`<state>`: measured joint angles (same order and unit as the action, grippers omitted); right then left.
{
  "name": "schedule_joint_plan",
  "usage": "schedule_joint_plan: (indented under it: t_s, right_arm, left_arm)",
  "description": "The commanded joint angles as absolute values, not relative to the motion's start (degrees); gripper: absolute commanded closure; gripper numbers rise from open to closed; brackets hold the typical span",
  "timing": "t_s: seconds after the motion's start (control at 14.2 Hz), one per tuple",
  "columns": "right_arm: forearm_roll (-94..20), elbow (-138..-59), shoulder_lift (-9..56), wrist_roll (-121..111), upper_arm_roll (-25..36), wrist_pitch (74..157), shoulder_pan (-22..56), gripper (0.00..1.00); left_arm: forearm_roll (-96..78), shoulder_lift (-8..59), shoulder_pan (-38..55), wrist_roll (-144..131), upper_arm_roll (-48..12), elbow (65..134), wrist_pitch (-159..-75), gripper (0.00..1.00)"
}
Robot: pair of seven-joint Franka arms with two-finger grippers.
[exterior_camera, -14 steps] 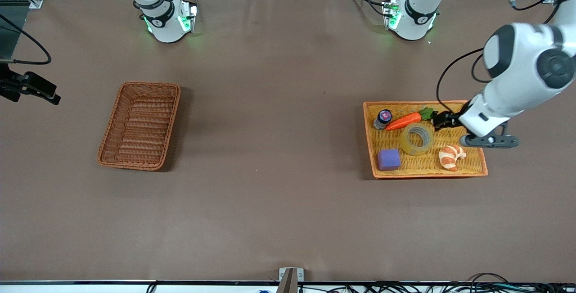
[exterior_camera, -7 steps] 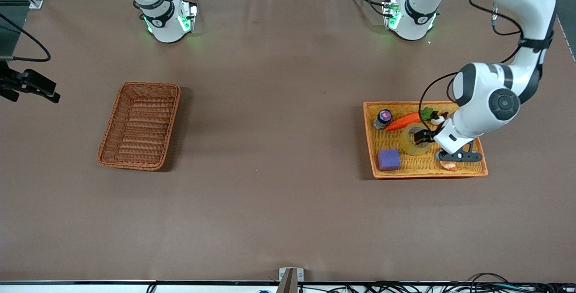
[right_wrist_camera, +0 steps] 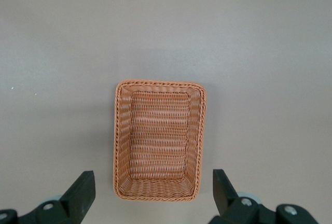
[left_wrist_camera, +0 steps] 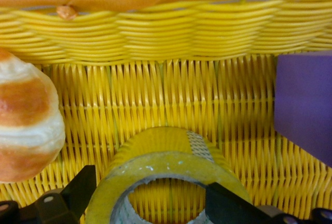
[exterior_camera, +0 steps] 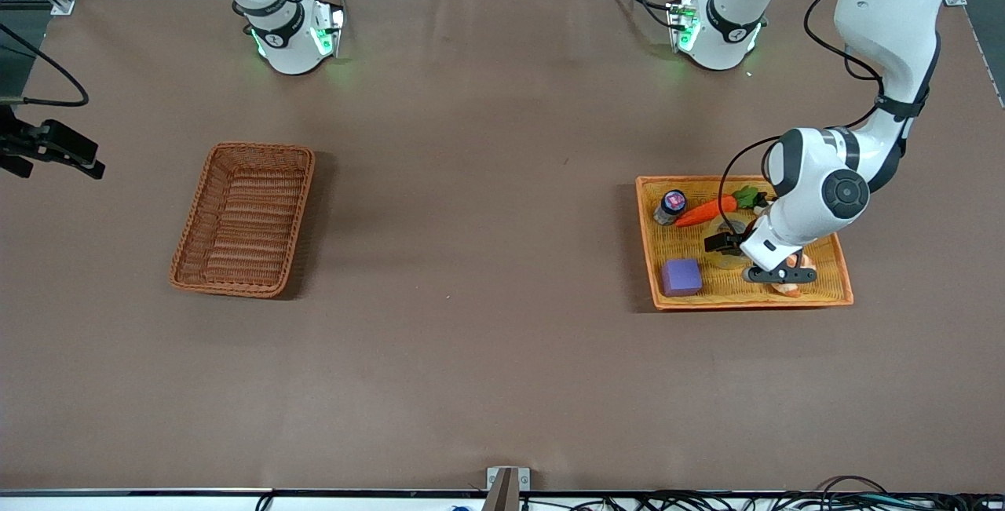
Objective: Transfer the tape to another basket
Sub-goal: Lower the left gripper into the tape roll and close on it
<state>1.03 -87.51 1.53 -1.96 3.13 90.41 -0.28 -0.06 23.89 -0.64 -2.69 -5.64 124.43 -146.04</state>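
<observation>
The tape [left_wrist_camera: 166,162], a yellowish roll lying flat, sits in the middle of the orange-yellow tray [exterior_camera: 832,256] at the left arm's end of the table; in the front view it [exterior_camera: 722,260] is mostly hidden under the hand. My left gripper [exterior_camera: 726,242] is down at the tape and open [left_wrist_camera: 150,195]. One finger [left_wrist_camera: 78,193] stands outside the ring and the other finger [left_wrist_camera: 228,206] is at the ring's inner edge. The reddish-brown basket [exterior_camera: 243,218] lies empty at the right arm's end. My right gripper [right_wrist_camera: 153,187] hangs open high over that basket [right_wrist_camera: 160,140].
The tray also holds a purple cube [exterior_camera: 680,276], a croissant [exterior_camera: 789,279] partly under the left hand, a toy carrot [exterior_camera: 707,211] and a small dark jar [exterior_camera: 671,205]. My right gripper [exterior_camera: 51,150] juts in at the front view's edge past the basket.
The left arm has swung in from the tray's edge and come down onto the tape, its fingers now at the ring. The right gripper has not visibly moved.
</observation>
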Motion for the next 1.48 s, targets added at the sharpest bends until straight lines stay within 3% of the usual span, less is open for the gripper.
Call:
schedule_joint_plan:
  t_s: [0.0, 0.49, 0.57, 0.64, 0.71, 0.78, 1.13, 1.41]
  right_arm:
    - [0.7, -88.24, 0.7, -2.38, 3.43, 90.53, -0.09, 0.0]
    - [0.79, -88.33, 0.79, -2.37, 3.51, 90.7, -0.26, 0.0]
    - [0.79, -88.33, 0.79, -2.37, 3.43, 90.7, -0.26, 0.0]
    - [0.79, -88.33, 0.79, -2.37, 3.43, 90.7, -0.26, 0.0]
    - [0.79, -88.33, 0.79, -2.37, 3.51, 90.7, -0.26, 0.0]
    - [0.79, -88.33, 0.79, -2.37, 3.43, 90.7, -0.26, 0.0]
    - [0.79, -88.33, 0.88, -2.29, 3.43, 90.79, -0.35, 0.0]
    - [0.79, -88.33, 0.88, -2.29, 3.52, 90.7, -0.44, 0.0]
  left_arm:
    - [0.53, 22.68, -1.23, -2.2, -5.54, 126.3, -145.99, 0.0]
    - [0.53, 20.21, -1.85, -2.2, -5.45, 128.06, -141.94, 0.03]
    - [0.53, 20.21, -1.93, -2.2, -5.45, 128.06, -141.94, 0.3]
    - [0.53, 20.13, -1.93, -2.11, -5.45, 127.97, -141.94, 0.68]
    - [0.61, 20.04, -1.93, -2.11, -5.36, 127.88, -141.94, 0.87]
    - [0.62, 19.87, -1.93, -2.11, -5.36, 127.88, -141.94, 0.99]
    - [1.67, 17.32, -1.93, -2.2, -5.45, 127.71, -140.2, 1.0]
    - [1.67, 10.3, -1.67, -2.81, -6.06, 124.3, -128.54, 0.99]
